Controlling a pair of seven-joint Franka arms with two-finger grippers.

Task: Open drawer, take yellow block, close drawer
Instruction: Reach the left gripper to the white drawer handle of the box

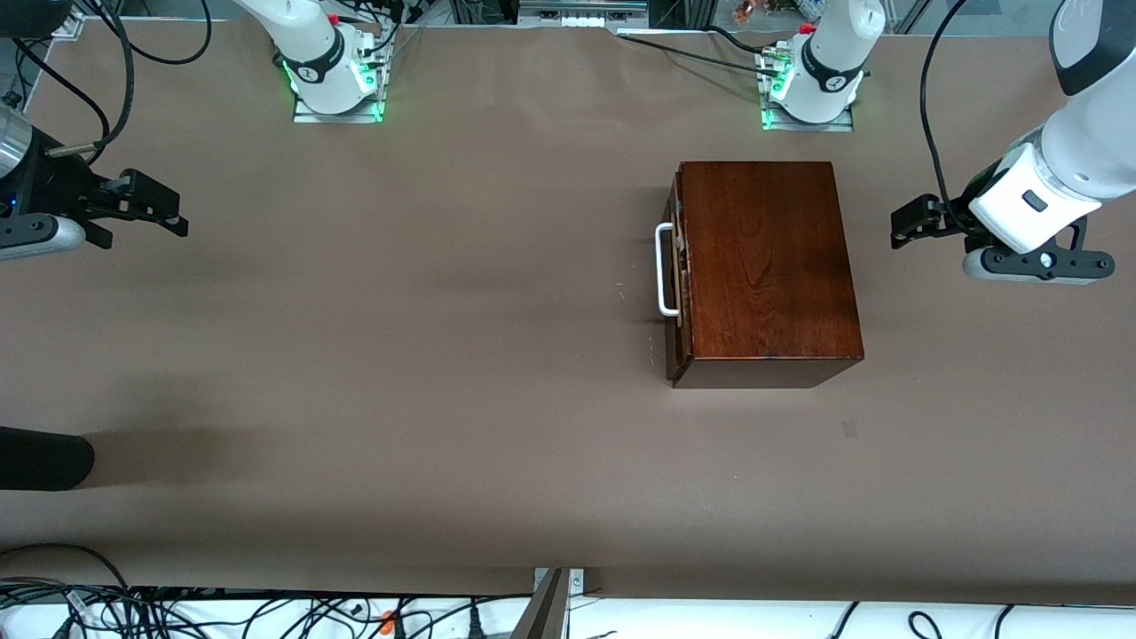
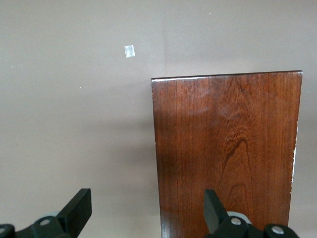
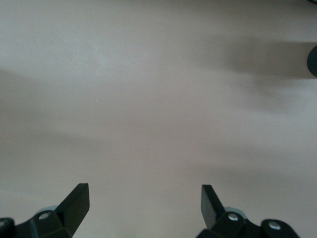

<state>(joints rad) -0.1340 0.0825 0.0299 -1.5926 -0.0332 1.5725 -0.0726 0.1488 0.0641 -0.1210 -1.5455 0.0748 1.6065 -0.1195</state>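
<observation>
Front view shows us a brown table (image 1: 444, 399) with one wooden box (image 1: 763, 257) on it, near the left arm's end. The drawer (image 1: 678, 266) in the box looks almost shut, with only a thin pale crack showing by its white handle (image 1: 664, 271). The handle faces the right arm's end of the table, so whichever hand pulls it has to come to that face of the box.

We cannot see the yellow block anywhere (we guess it is inside the drawer, since the job says to take it out after opening).

Our left gripper (image 1: 903, 229) hangs in the air over the table just beside the box, on the side away from the handle. Its fingers are spread wide with nothing between them. In the left wrist view we see the box top (image 2: 228, 148) under one finger (image 2: 213, 206) and a small bit of tape (image 2: 130, 51) on the table.

Our right gripper (image 1: 169, 209) waits over the bare table at the right arm's end, well apart from the box. Its fingers (image 3: 74, 201) are spread apart too, holding nothing.

We think no step is done yet. First we must hook the handle and slide the drawer out.
</observation>
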